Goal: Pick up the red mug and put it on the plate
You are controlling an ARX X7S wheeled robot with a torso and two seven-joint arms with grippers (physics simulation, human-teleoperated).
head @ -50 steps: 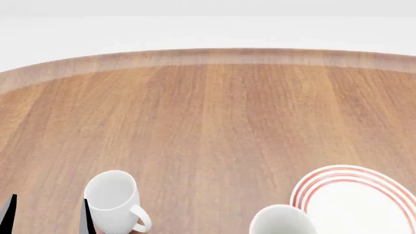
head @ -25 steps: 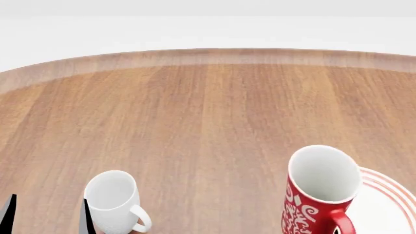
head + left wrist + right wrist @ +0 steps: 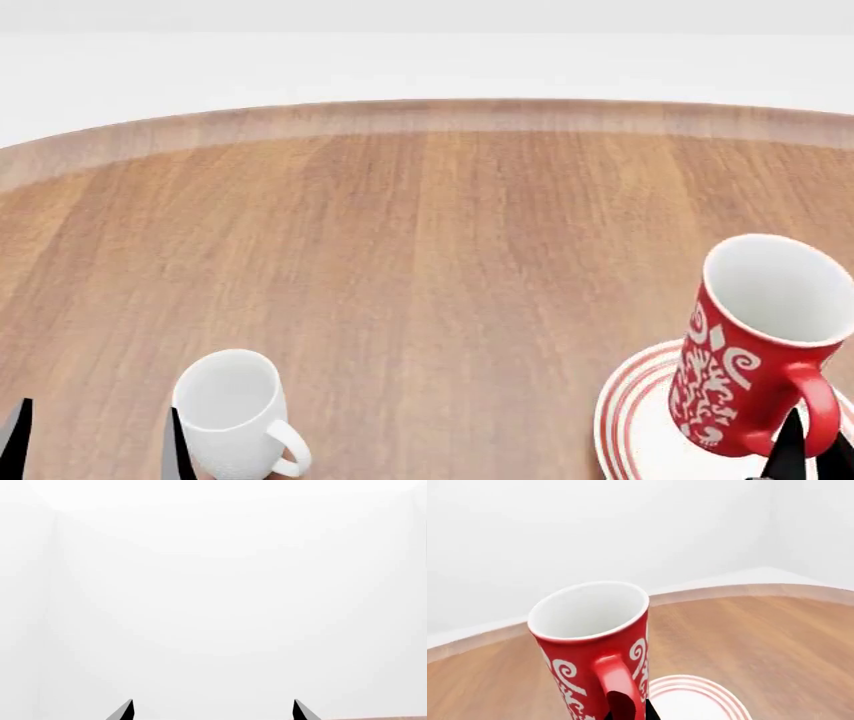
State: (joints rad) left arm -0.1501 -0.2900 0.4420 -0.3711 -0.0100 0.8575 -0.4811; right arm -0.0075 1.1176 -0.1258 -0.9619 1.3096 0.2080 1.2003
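The red mug (image 3: 754, 345), with white pattern and white inside, hangs tilted over the left part of the plate (image 3: 634, 420) at the head view's lower right. My right gripper (image 3: 801, 455) is shut on the mug's handle (image 3: 811, 400). In the right wrist view the red mug (image 3: 590, 645) fills the middle, the gripper (image 3: 630, 712) grips its handle, and the plate (image 3: 694, 700) lies below and beside it. My left gripper (image 3: 94, 445) is open and empty at the lower left; in its own view (image 3: 212, 712) it faces only a white wall.
A plain white mug (image 3: 234, 410) stands on the round wooden table (image 3: 427, 250) right beside my left gripper's fingertips. The table's curved far edge (image 3: 441, 115) runs across the back, with white wall beyond.
The red mug has risen and moved right with my right gripper, from the plate's left edge to over the plate. The left gripper and white mug have not moved.
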